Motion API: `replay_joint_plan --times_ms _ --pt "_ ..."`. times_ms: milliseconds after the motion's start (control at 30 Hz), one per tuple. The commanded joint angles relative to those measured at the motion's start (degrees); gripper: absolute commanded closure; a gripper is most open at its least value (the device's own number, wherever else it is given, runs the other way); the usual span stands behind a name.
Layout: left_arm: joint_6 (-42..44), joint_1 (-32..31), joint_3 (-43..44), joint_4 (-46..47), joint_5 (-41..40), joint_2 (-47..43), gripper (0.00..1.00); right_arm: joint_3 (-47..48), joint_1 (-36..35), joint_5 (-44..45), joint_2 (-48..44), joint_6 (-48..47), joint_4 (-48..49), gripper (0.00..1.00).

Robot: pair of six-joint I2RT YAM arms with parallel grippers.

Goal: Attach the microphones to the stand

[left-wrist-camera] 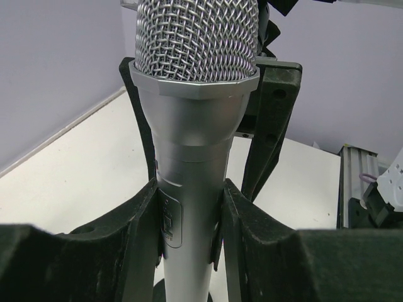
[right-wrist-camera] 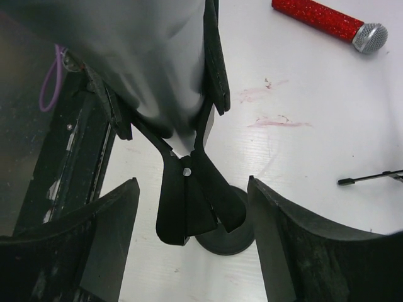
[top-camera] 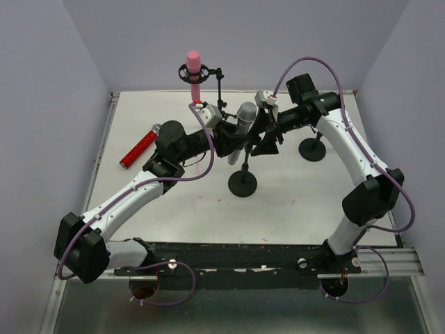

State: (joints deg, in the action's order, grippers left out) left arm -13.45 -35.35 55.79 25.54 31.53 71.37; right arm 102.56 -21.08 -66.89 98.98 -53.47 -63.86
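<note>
The left pincer [left-wrist-camera: 191,217] is closed on the silver-grey microphone [left-wrist-camera: 195,119], its dark pads pressing either side of the smooth barrel below the mesh head, which holds it upright and steady at the stand, most likely so that it cannot tip while the clip takes over. Sweeping from the left, the red microphone [top-camera: 139,146] lies flat on the table [top-camera: 292,209], well apart from any stand and not yet dealt with. Behind it, the pink microphone [top-camera: 195,69] stands upright in the ringed holder [top-camera: 183,70] of the rear stand, so that one looks done. In the middle, the spring clip [right-wrist-camera: 189,201] has its upper jaws around the blurred grey barrel, above the round base [top-camera: 243,184] of its stand; whether the barrel is fully seated I cannot tell. The right pincer [right-wrist-camera: 192,189] stands wide, one finger either side of the clip's handles and touching neither, which suggests the spring alone is doing the squeezing. Further right, a third stand base [top-camera: 313,149] sits bare, presumably meant for the red one. The table is white and matt, smudged with faint pink marks [right-wrist-camera: 264,119], and plain lilac walls [top-camera: 55,104] close it in on three sides
</note>
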Motion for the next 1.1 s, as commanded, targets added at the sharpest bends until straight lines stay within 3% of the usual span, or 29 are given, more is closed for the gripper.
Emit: replay_joint_plan --times_ms 0,100,333,667,767,1067 --pt "-1.49 -0.50 -0.25 -0.75 -0.41 -1.32 0.80 -0.78 -0.45 -1.05 -2.30 1.88 1.54 0.20" --pt "-1.84 -0.33 0.19 -2.33 -1.64 -1.94 0.57 -1.31 -0.36 -0.78 -2.83 2.93 2.59 0.17" --pt "-1.05 -0.33 1.86 -6.37 -2.26 -3.87 0.19 -1.67 -0.45 0.01 -3.88 5.48 4.53 0.14" --pt "1.32 0.02 0.56 -9.81 -4.54 -9.58 0.07 -3.42 1.04 1.15 -6.34 8.20 7.07 0.12" --pt "0.62 0.64 -3.65 -8.67 -5.77 -13.44 0.01 -5.26 2.27 0.54 -8.27 9.35 8.74 0.12" --pt "-3.77 1.78 -20.18 -7.78 -13.77 -29.52 0.01 -15.09 5.08 -0.17 -15.21 14.44 17.78 0.09"
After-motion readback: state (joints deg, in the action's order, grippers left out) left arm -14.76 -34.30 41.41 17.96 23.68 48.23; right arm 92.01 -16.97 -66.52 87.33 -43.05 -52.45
